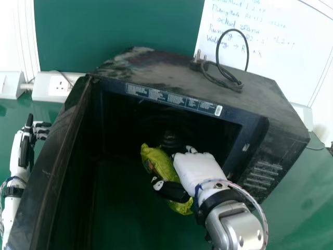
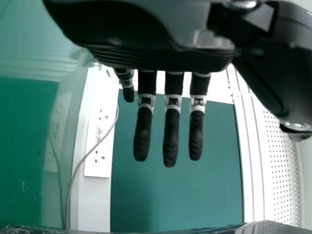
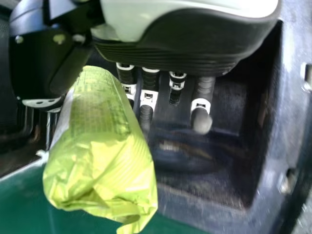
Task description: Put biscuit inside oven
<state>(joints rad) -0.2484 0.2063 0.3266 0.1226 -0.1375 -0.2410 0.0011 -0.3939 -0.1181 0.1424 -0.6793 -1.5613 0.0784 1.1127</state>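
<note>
Clock face set on the head view, 12 at its top. Black box-shaped microwave oven (image 1: 289, 122), scuffed on top, mouth facing 6 o'clock; its dark door (image 1: 54, 148) hangs open at 8 to 9. Black power cable (image 1: 225, 73) with plug lies on the oven roof, 1 to 2 o'clock. Yellow-green biscuit packet in crinkled plastic wrap (image 1: 158, 162) sits at 6 o'clock, at the oven mouth: upper end against the dark cavity, crumpled lower end above the green tabletop (image 1: 296, 208). Cannot tell how far the packet is past the sill. White-and-black right hand (image 1: 196, 167), arm entering from 5 o'clock, clamps it between thumb and hand; its fingers (image 3: 147, 100) are bent down at the knuckles. Cavity also holds a dim rounded form, too dark to name. White-and-black left hand (image 1: 26, 148) at 9 o'clock, beyond the door, fingers bent at the knuckles and thumb apart.
</note>
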